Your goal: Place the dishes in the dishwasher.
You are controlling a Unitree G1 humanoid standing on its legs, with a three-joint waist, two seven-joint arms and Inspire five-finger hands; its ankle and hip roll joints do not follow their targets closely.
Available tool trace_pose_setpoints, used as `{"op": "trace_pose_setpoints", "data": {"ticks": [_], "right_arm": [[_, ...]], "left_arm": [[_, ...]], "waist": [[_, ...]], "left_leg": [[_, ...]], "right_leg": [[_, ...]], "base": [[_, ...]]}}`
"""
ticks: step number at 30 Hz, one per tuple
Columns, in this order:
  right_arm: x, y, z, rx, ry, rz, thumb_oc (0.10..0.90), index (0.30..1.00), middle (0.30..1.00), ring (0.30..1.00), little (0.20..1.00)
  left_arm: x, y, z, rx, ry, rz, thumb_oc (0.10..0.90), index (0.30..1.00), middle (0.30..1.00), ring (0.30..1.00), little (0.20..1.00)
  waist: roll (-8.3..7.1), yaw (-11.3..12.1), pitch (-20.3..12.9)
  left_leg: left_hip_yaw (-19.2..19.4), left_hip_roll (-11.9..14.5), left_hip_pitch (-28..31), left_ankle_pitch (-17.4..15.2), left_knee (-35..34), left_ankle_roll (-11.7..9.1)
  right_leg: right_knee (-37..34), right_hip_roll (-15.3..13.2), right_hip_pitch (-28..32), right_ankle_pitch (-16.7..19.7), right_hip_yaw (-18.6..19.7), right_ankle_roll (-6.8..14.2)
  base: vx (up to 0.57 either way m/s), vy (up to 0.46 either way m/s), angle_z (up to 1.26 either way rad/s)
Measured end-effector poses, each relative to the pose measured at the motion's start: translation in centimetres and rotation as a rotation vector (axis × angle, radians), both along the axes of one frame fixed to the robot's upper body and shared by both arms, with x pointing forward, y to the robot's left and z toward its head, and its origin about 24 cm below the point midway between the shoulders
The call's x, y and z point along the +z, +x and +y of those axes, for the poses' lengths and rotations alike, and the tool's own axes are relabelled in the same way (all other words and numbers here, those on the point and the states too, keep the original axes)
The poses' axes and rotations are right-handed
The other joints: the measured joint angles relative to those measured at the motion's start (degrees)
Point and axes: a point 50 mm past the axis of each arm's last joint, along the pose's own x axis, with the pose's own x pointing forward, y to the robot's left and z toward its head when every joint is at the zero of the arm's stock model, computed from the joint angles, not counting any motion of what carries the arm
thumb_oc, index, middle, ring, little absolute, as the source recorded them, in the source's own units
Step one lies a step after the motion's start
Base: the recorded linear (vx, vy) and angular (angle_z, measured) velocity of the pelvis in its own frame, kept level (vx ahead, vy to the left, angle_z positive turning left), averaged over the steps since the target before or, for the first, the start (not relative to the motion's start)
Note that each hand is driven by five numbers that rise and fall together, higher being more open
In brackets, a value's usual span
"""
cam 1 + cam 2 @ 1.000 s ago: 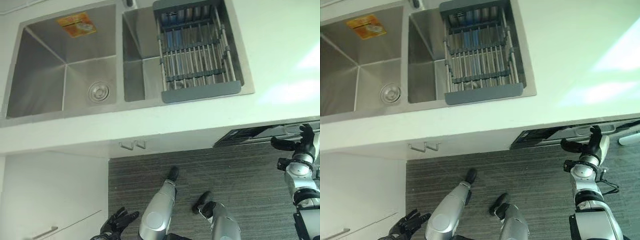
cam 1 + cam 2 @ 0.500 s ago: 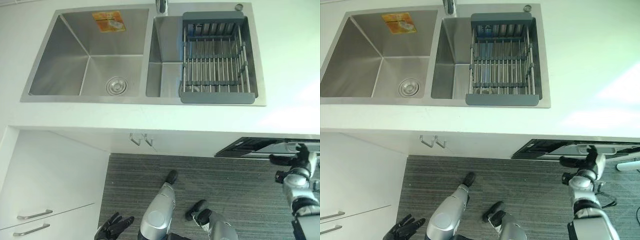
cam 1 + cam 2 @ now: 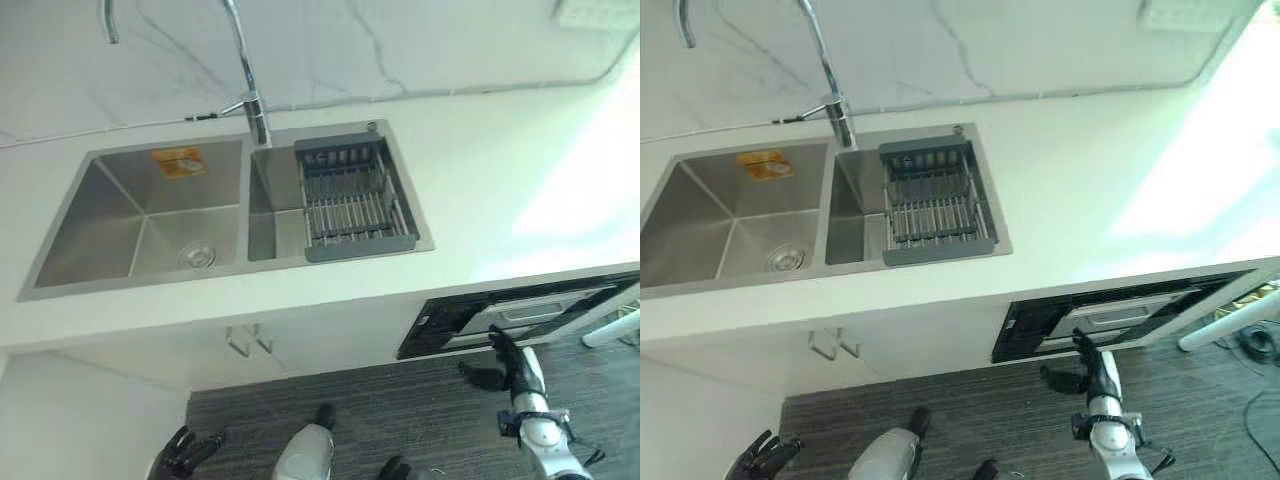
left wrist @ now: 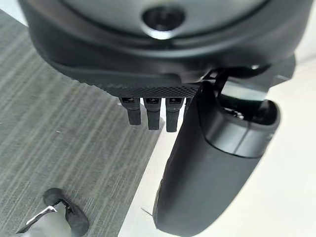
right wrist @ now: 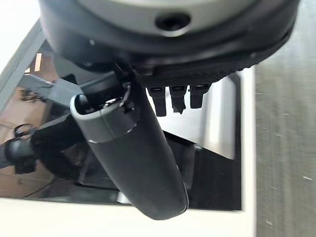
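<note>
The view has lifted; the right hand now reaches, fingers apart and holding nothing, just before the dishwasher; the left hand hangs relaxed.

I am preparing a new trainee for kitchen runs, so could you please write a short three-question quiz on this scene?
1. True or false: the grey drying rack sits in the sink's right basin.
2. Which hand is raised just in front of the dishwasher under the counter? A) left hand B) right hand
3. Fill in: the tap stands at the back of the sink, between its two ____.

Key:
1. True.
2. B. The right hand is up by the dishwasher with its fingers relaxed and holding nothing; the left hand hangs low over the floor by the white cabinet, also open.
3. Basins.
</note>
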Motion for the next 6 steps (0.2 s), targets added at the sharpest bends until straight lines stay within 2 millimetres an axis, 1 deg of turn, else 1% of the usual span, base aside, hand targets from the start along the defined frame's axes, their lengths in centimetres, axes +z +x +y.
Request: {"op": "trace_pose_setpoints", "data": {"ticks": [1,4,5,6], "right_arm": [[-0.8,-1.0,0.2,0.004,0.013,0.047,0.800,0.900,0.900,0.900,0.900],[-1.6,-2.1,0.4,0.014,0.027,0.095,0.800,0.900,0.900,0.900,0.900],[-1.9,-2.5,0.3,0.013,0.026,0.116,0.800,0.900,0.900,0.900,0.900],[-2.3,-3.0,0.2,0.006,0.029,0.142,0.800,0.900,0.900,0.900,0.900]], "left_arm": [[-0.1,0.4,-0.3,-0.023,-0.007,0.006,0.800,0.900,0.900,0.900,0.900],[-0.2,0.7,-0.8,-0.066,-0.017,0.022,0.800,0.900,0.900,0.900,0.900],[-0.3,0.9,-1.1,-0.093,-0.021,0.027,0.800,0.900,0.900,0.900,0.900],[-0.5,1.3,-1.7,-0.159,-0.033,0.034,0.800,0.900,0.900,0.900,0.900]], "waist": [[-0.08,-1.23,-0.21],[0.03,-1.89,-0.28],[0.15,-2.03,-0.34],[0.26,-2.68,-0.41]], "left_leg": [[0.92,0.09,-0.18,-0.10,0.21,0.18],[2.03,0.23,-0.17,-0.30,0.28,0.48],[2.71,0.31,-0.09,-0.39,0.32,0.59],[3.07,0.32,0.00,-0.51,0.40,0.73]], "right_leg": [[0.03,-0.05,-0.87,0.48,1.07,0.01],[0.32,-0.02,-1.47,0.91,2.47,0.32],[0.34,-0.03,-1.62,1.00,2.87,0.36],[0.37,-0.04,-1.65,1.22,3.22,0.20]], "base": [[-0.08,0.048,-0.42],[-0.04,0.029,-0.25],[-0.05,0.042,-0.21],[-0.04,0.044,-0.21]]}}
